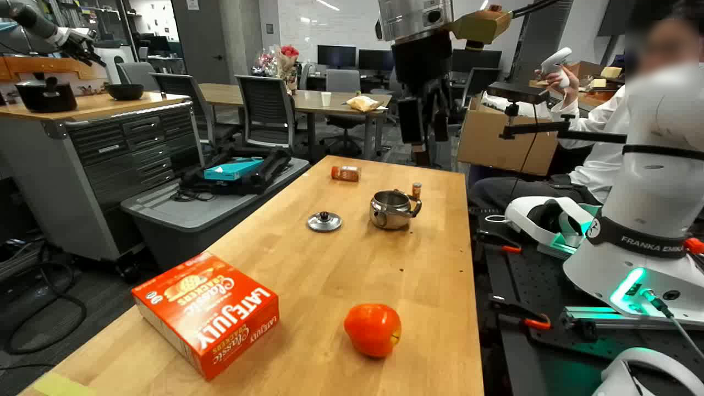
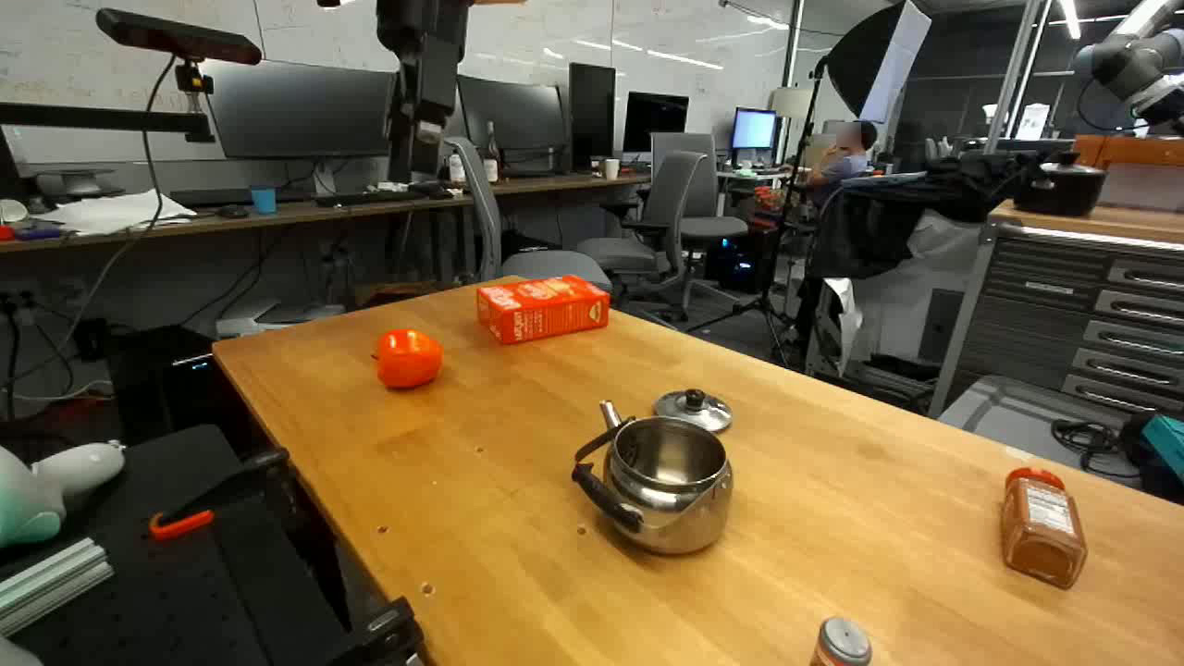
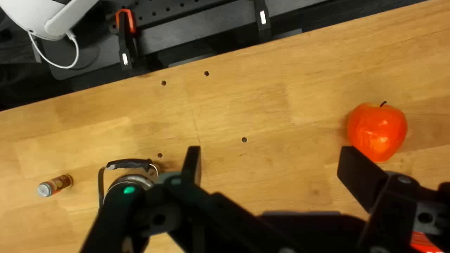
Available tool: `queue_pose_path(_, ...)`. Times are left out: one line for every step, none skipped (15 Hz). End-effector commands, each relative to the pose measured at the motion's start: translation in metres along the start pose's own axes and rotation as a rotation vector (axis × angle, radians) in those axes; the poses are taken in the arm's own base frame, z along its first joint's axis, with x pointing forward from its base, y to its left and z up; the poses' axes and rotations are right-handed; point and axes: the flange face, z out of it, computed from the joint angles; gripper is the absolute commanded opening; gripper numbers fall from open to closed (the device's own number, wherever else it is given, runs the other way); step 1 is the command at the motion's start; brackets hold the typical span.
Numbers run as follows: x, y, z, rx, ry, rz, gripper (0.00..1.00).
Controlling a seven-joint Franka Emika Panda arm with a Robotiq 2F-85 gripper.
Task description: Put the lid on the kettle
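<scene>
I found the kettle (image 2: 680, 504) uncovered. The lid (image 1: 324, 223) lay flat on the table (image 1: 429, 286), near the kettle but not touching it. My gripper (image 3: 272, 167) was empty, its jaws wide apart, higher than the kettle. I judged grasping, carrying and seating all outstanding.

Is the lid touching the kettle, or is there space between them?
Apart: in an exterior view, bare table shows between the lid and the kettle.

Silver lid (image 1: 324, 221) near upright, open kettle (image 1: 391, 212)
</scene>
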Motion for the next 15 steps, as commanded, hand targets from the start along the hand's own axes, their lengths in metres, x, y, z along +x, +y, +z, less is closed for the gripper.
queue_pose_path(0.0004,-0.0001,-0.0016,0.001,0.002,0.0,1.0)
queue_pose_path(0.0006,-0.0002,-0.0027,0.002,0.004,0.0,1.0)
queue_pose_path(0.0006,-0.0003,-0.0033,0.003,0.005,0.0,1.0)
queue_pose_path(0.0007,-0.0003,-0.0035,0.003,0.005,0.0,1.0)
queue_pose_path(0.0007,-0.0003,-0.0035,0.003,0.005,0.0,1.0)
queue_pose_path(0.0007,-0.0003,-0.0035,0.003,0.005,0.0,1.0)
queue_pose_path(0.0007,-0.0003,-0.0035,0.003,0.005,0.0,1.0)
queue_pose_path(0.0007,-0.0003,-0.0035,0.003,0.005,0.0,1.0)
queue_pose_path(0.0007,-0.0003,-0.0035,0.003,0.005,0.0,1.0)
queue_pose_path(0.0007,-0.0003,-0.0035,0.003,0.005,0.0,1.0)
queue_pose_path(0.0007,-0.0003,-0.0035,0.003,0.005,0.0,1.0)
queue_pose_path(0.0007,-0.0003,-0.0035,0.003,0.005,0.0,1.0)
queue_pose_path(0.0007,-0.0003,-0.0035,0.003,0.005,0.0,1.0)
queue_pose_path(0.0024,-0.0004,-0.0031,0.003,0.031,0.0,1.0)
queue_pose_path(0.0046,-0.0001,-0.0026,0.003,0.041,0.002,1.0)
